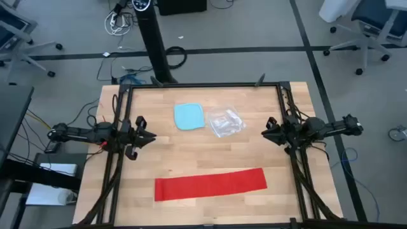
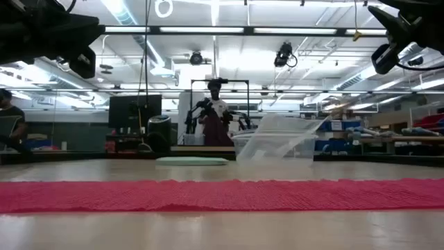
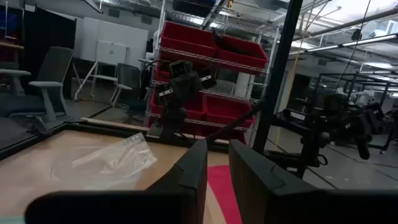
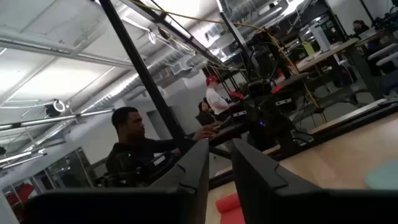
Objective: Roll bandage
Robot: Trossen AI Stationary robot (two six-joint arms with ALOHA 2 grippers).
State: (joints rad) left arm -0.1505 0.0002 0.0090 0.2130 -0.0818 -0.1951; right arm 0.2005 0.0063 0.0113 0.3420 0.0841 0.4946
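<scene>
The bandage (image 1: pixel 210 184) is a long bright red strip. It lies flat and unrolled on the wooden table, near the front edge, and runs left to right; it also shows in the low view (image 2: pixel 222 194). My left gripper (image 1: pixel 151 135) hovers over the table's left side and points toward the right. My right gripper (image 1: pixel 266 133) hovers over the right side and points left. Both stand above and behind the bandage and touch nothing. Each wrist view shows a narrow gap between the fingers, left (image 3: pixel 217 180) and right (image 4: pixel 219 180), with nothing in it.
A light-blue square pad (image 1: pixel 189 116) and a clear crinkled plastic bag (image 1: pixel 226 122) lie side by side at the table's far middle. A black frame (image 1: pixel 203 85) runs around the table. People are in the room beyond (image 4: pixel 134 143).
</scene>
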